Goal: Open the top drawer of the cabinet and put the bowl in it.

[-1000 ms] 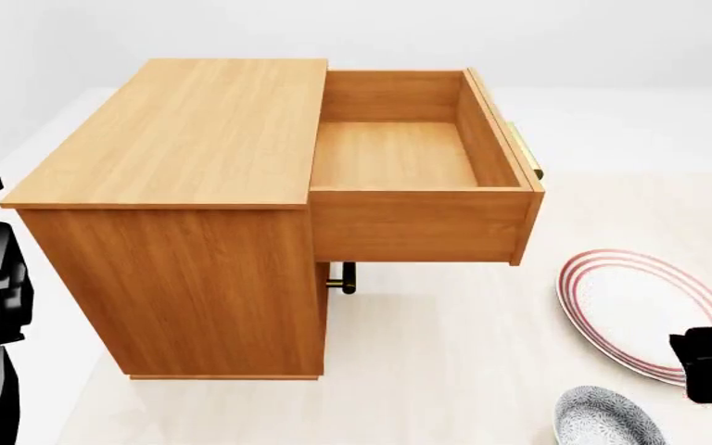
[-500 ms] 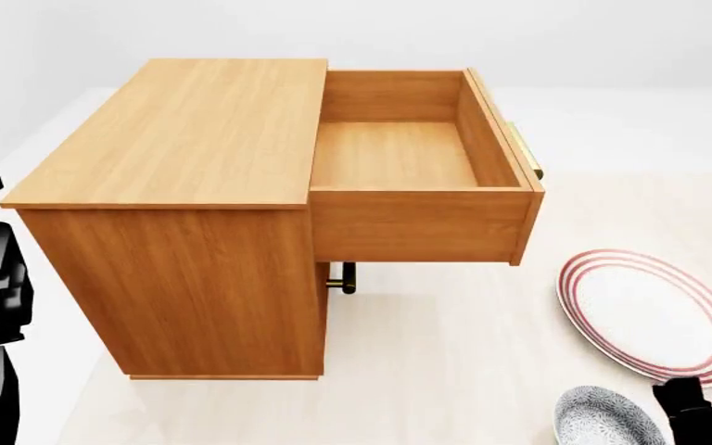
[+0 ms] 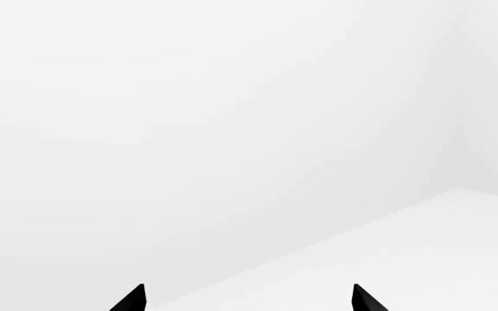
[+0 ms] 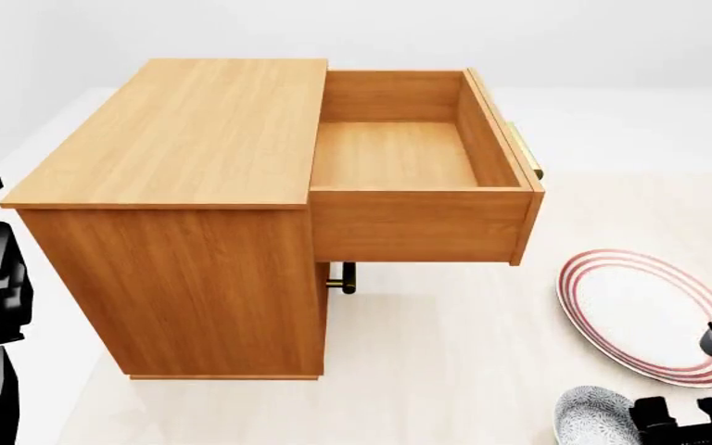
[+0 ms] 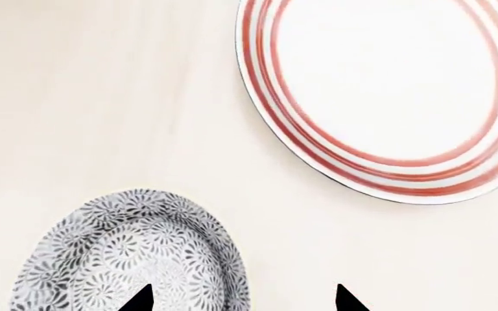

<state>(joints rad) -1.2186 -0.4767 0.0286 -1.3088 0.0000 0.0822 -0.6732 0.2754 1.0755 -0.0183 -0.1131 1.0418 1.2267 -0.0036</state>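
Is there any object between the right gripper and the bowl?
Nothing visible. In the right wrist view the right gripper sits directly over the bowl, one of its fingers above the bowl's inside. The plate lies apart, to the side.

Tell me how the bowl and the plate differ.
The bowl is deep and covered in a dense blue-grey pattern; the plate is flat, plain white inside with red rings near its rim. The plate is clearly wider than the bowl. The right gripper straddles the bowl's rim, one fingertip over the bowl, while the plate lies apart from it. Both are round, upright and rest on the same pale floor, outside the open drawer.
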